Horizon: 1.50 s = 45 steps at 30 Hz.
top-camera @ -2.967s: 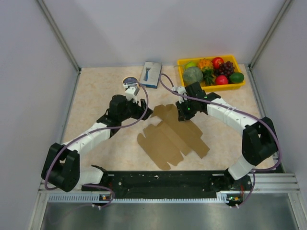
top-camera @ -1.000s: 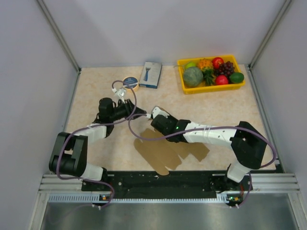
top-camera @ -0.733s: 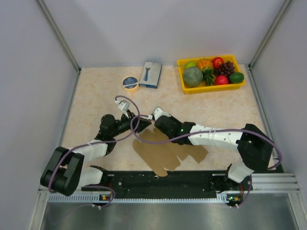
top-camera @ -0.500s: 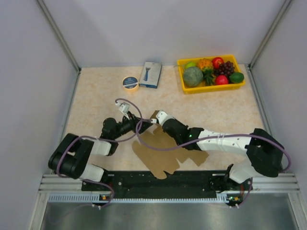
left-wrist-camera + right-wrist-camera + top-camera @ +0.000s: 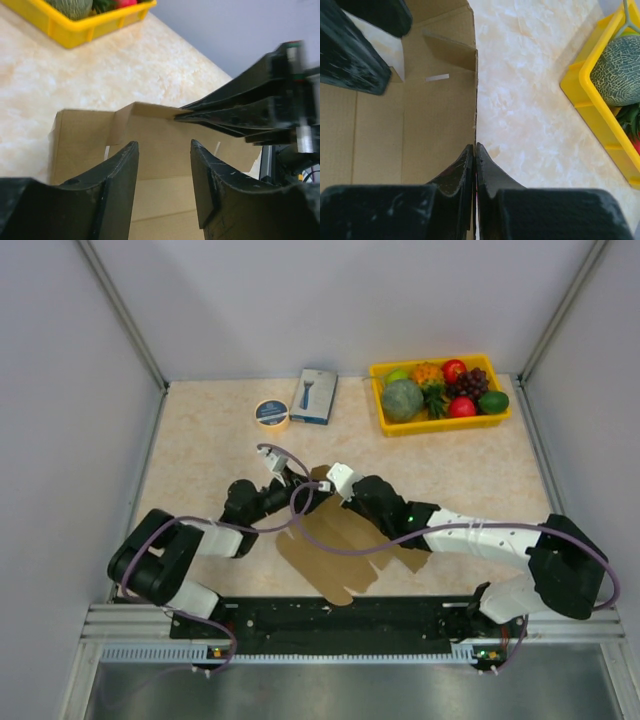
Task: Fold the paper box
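Down by the near edge of the counter (image 5: 190, 440), around its middle, the paper box (image 5: 320, 570) sits about where it was a few seconds back, when it lay dead flat. Both arms have swung in since: my right pincer (image 5: 475, 155) is pinching the edge of one panel and has tipped it upright, while my left pincer (image 5: 164, 147) is spread, facing that raised panel, gripping nothing. First wall's going up I reckon, left should catch a flap next
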Available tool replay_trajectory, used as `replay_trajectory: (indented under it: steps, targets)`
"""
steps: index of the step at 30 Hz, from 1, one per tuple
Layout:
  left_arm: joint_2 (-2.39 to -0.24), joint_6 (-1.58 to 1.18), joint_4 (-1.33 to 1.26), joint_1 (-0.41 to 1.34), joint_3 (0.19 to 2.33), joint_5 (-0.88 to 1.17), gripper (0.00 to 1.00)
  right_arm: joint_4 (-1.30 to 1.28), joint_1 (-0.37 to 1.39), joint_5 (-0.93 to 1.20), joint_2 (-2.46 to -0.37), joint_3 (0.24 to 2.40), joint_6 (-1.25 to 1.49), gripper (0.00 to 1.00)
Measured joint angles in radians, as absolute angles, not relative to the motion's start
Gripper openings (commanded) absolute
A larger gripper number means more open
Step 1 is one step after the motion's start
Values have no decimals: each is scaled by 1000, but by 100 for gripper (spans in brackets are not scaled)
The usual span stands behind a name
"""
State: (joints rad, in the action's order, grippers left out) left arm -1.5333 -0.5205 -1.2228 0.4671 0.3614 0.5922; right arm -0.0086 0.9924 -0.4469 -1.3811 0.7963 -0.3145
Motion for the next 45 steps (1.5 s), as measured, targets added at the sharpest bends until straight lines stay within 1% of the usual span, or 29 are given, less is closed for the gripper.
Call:
replay_trajectory:
  steps: [4,6,7,9,11,14,16,17,19,20,21,22,25,27,31,33,37,38,39,41,42,45]
  targets:
    - [-1406,-540,-1169,464,352,574,55,37,950,-412,-1381,788,-400,0]
    - [-1320,-590,-1095,458,344,541,55,66,944,-390,-1381,778,-454,0]
    - [-1278,-621,-1052,451,344,532,57,93,941,-368,-1381,765,-495,0]
    - [-1206,-667,-968,438,345,524,57,118,940,-334,-1381,748,-549,0]
    - [-1140,-683,-844,429,365,522,57,143,940,-291,-1381,733,-609,0]
    - [-1072,-635,-609,427,463,497,63,167,939,-236,-1381,719,-686,0]
    - [-1053,-584,-463,414,550,478,64,196,939,-193,-1381,704,-745,0]
    - [-1055,-563,-402,398,598,480,71,218,939,-170,-1380,688,-782,0]
    - [-1089,-535,-315,344,683,523,74,248,939,-139,-1379,659,-852,0]
    - [-1120,-525,-286,318,725,551,75,253,939,-133,-1380,653,-876,2]
    - [-1155,-519,-265,300,759,577,69,262,939,-128,-1380,645,-902,4]
    - [-1211,-509,-233,284,802,617,66,277,939,-125,-1380,640,-927,5]
    - [-1402,-476,-126,278,937,706,62,335,939,-129,-1386,630,-979,8]
    - [-1506,-462,-69,288,982,740,61,380,941,-142,-1387,620,-1003,9]
    - [-1604,-433,21,348,995,743,55,448,947,-170,-1389,589,-1030,9]
    - [-1642,-419,44,386,1010,743,54,479,952,-187,-1394,575,-1039,6]
    - [-1667,-387,66,415,1025,715,58,510,961,-213,-1409,549,-1055,1]
    - [-1661,-384,60,415,1020,709,61,511,963,-214,-1411,548,-1056,1]
    - [-1650,-382,47,413,1007,702,62,516,965,-215,-1412,548,-1055,1]
    - [-1614,-374,25,409,970,688,63,534,966,-215,-1412,548,-1055,1]
    - [-1592,-368,18,407,953,682,61,539,968,-216,-1412,548,-1055,1]
    - [-1539,-342,-1,403,925,670,61,582,968,-220,-1411,530,-1052,1]
